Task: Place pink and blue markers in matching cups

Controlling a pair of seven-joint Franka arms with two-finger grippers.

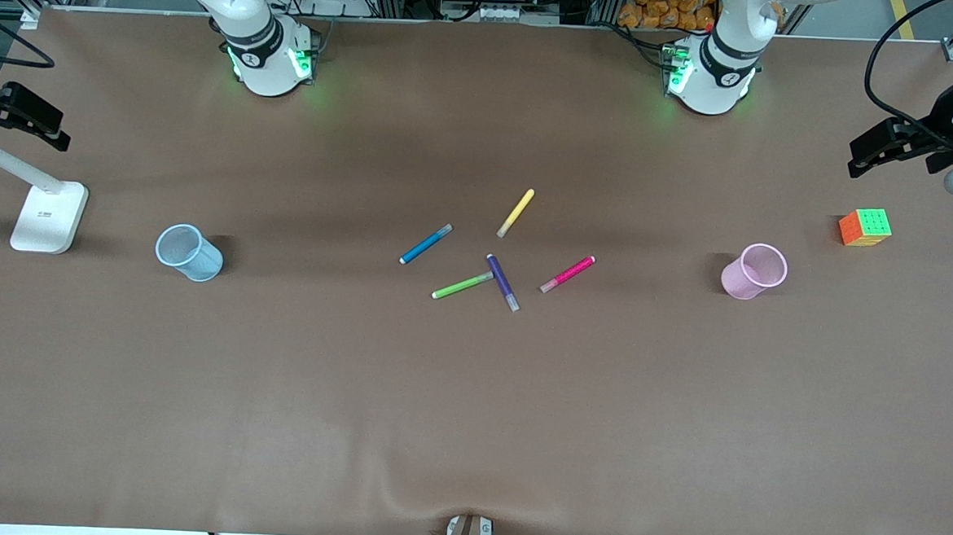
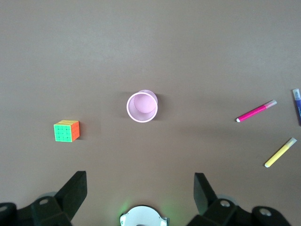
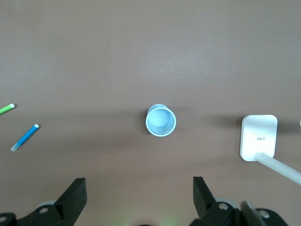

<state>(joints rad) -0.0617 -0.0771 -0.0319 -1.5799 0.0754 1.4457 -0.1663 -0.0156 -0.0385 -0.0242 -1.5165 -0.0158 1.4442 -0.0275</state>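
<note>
The pink marker (image 1: pixel 567 274) (image 2: pixel 256 111) and the blue marker (image 1: pixel 425 244) (image 3: pixel 25 137) lie flat among other pens at mid-table. The light pink cup (image 1: pixel 754 271) (image 2: pixel 142 106) stands upright toward the left arm's end, the light blue cup (image 1: pixel 189 252) (image 3: pixel 161 120) toward the right arm's end. My left gripper (image 2: pixel 140 181) hangs high above the table by its own base, open and empty, with the pink cup below it. My right gripper (image 3: pixel 139 183) is likewise high, open and empty, looking down on the blue cup. Both grippers show in the front view.
A yellow pen (image 1: pixel 516 212), a green pen (image 1: pixel 462 285) and a purple pen (image 1: pixel 503 283) lie among the two markers. A colourful puzzle cube (image 1: pixel 864 227) sits near the pink cup. A white lamp base (image 1: pixel 48 215) stands beside the blue cup.
</note>
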